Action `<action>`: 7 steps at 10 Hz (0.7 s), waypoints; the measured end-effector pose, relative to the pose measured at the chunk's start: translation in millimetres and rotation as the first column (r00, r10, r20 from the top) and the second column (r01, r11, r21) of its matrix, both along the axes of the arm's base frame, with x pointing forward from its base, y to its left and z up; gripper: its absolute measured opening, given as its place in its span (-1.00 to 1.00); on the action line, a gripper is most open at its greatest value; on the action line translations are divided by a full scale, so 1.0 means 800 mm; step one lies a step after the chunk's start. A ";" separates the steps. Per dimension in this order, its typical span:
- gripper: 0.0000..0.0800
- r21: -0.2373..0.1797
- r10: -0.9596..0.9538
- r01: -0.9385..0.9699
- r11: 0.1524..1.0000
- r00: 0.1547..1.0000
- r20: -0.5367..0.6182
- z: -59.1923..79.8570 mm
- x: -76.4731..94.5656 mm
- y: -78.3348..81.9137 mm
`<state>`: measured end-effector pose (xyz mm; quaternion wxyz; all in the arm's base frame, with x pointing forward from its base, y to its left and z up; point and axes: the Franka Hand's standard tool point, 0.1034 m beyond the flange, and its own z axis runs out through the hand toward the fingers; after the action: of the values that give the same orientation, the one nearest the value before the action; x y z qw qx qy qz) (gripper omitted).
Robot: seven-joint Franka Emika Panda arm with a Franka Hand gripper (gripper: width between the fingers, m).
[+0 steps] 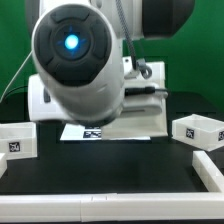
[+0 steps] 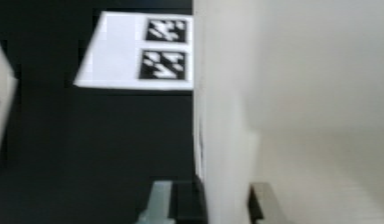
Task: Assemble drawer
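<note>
Arm (image 1: 75, 60); drawer (image 1: 18, 135) tag-front toward camera

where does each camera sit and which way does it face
Exterior view: off the arm, slightly above the table, facing the arm, whose bulk blocks the middle.
Wrist view: on the wrist, looking down past the gripper at a white panel.
Both show the marker board, also in the wrist view.

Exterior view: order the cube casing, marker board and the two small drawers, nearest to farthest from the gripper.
1. Cube casing: centre back; the gripper is right at its wall.
2. Marker board: centre, just in front of the casing.
3. Left drawer and right drawer: out at the view's two sides, too close to call.
</note>
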<state>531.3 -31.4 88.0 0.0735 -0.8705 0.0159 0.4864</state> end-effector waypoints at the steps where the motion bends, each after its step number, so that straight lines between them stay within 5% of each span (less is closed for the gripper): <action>1: -0.92 0.008 0.007 -0.007 1.000 1.000 0.003 0.002 0.000 0.000; 7: -0.92 0.010 0.012 -0.012 1.000 1.000 -0.004 -0.011 -0.003 0.010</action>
<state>529.1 -23.5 79.6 0.0750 -0.8691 0.0083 0.4888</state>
